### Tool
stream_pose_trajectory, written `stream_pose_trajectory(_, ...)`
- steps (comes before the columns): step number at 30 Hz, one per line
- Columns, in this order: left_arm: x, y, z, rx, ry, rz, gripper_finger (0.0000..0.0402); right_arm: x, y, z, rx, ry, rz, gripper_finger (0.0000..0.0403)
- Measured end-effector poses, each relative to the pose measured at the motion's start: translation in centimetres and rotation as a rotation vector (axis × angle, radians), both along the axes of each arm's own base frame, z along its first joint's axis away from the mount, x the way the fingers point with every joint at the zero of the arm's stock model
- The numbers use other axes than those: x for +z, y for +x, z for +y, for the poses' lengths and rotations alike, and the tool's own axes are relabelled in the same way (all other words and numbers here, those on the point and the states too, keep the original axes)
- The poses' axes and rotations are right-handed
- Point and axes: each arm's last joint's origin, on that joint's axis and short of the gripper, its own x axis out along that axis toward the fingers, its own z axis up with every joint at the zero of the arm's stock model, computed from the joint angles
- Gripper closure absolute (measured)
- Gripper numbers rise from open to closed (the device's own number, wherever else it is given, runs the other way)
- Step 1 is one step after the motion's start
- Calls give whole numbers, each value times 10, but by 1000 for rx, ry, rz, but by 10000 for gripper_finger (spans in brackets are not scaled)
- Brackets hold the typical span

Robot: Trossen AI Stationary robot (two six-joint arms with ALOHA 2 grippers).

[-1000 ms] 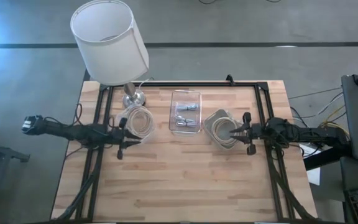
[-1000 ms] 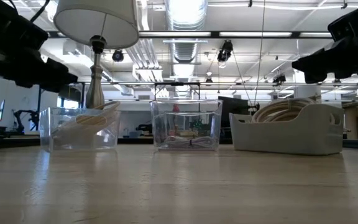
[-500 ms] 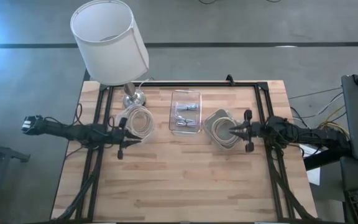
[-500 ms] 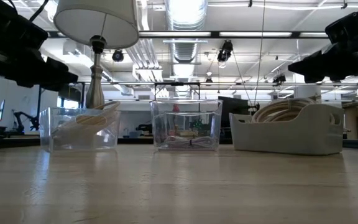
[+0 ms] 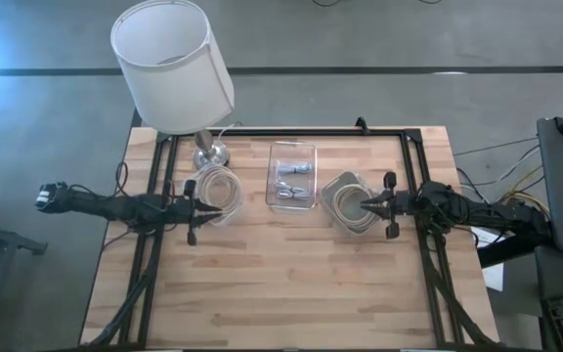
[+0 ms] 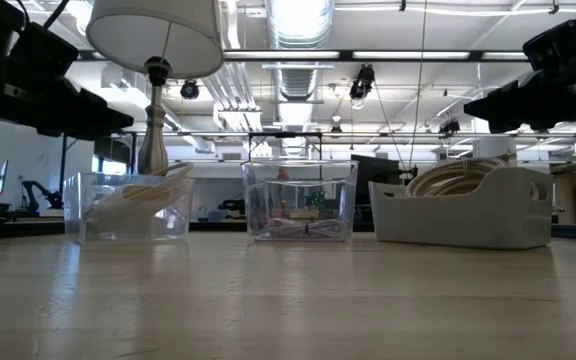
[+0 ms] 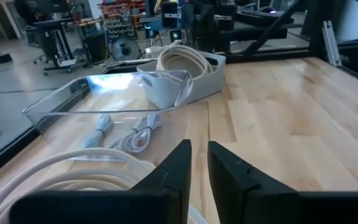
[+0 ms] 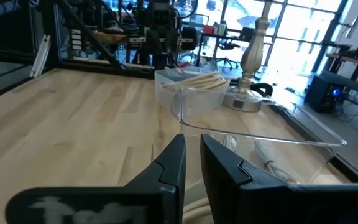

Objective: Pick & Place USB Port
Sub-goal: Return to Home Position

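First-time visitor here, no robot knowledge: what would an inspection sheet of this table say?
Surface: pale wooden table.
Job's things: left clear plastic bin, middle clear plastic bin, right off-white opaque bin, in a row.
Clutter: table lamp with white drum shade behind the left bin.
Grippers: left gripper above the left bin, right gripper above the off-white bin; both shut, holding nothing.
Cables: cream coil in left bin; small pale cables in middle bin; beige coil in off-white bin.
Surroundings: grey floor; workshop beyond.

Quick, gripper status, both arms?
Left gripper: shut, holding nothing, over the clear bin of coiled white cable.
Right gripper: shut, holding nothing, over the pale opaque bin of coiled cable.
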Motion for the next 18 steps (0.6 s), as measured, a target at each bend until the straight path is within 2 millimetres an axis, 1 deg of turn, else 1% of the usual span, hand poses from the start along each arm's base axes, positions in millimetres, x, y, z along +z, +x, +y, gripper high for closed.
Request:
stream_pose_trajectory(2,0,0,0,-1,6,1,344,0,0,0,1,-20,1,359)
stream_pose_trajectory(9,1,0,0,7,-36,-10,342,0,0,0,1,-24,1,358)
stream_pose_trajectory(18,3,0,0,7,-38,-18,342,0,0,0,1,-24,1,359)
